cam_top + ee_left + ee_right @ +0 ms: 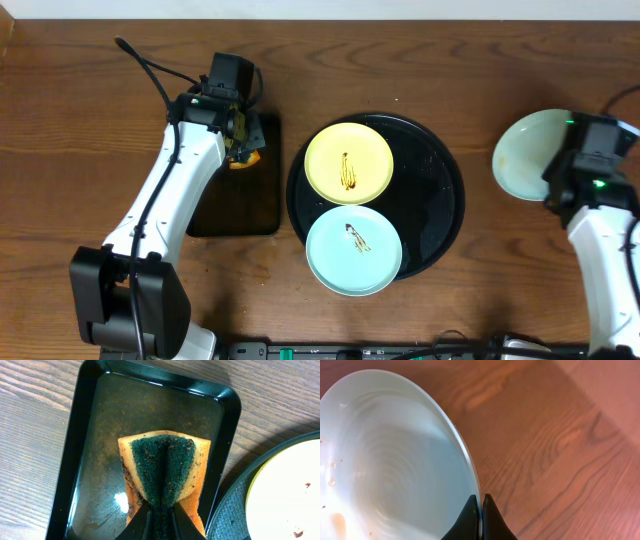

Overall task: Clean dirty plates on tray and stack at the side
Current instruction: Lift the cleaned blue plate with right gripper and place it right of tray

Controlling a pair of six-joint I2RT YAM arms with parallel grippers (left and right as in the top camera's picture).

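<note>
The round black tray (440,195) holds a pale yellow plate (348,163) and a mint plate (353,250), each with a brown smear. The yellow plate's edge shows in the left wrist view (285,495). A third mint plate (525,155) is off the tray at the right, over the wood. My right gripper (481,505) is shut on its rim (395,465). My left gripper (160,517) is shut on an orange and green sponge (162,465), folded between the fingers, over the small rectangular tray (90,420).
The small rectangular black tray (240,205) lies left of the round tray, with a wet film inside. Bare wood-grain table (480,60) surrounds both trays. Cables run at the back left and far right.
</note>
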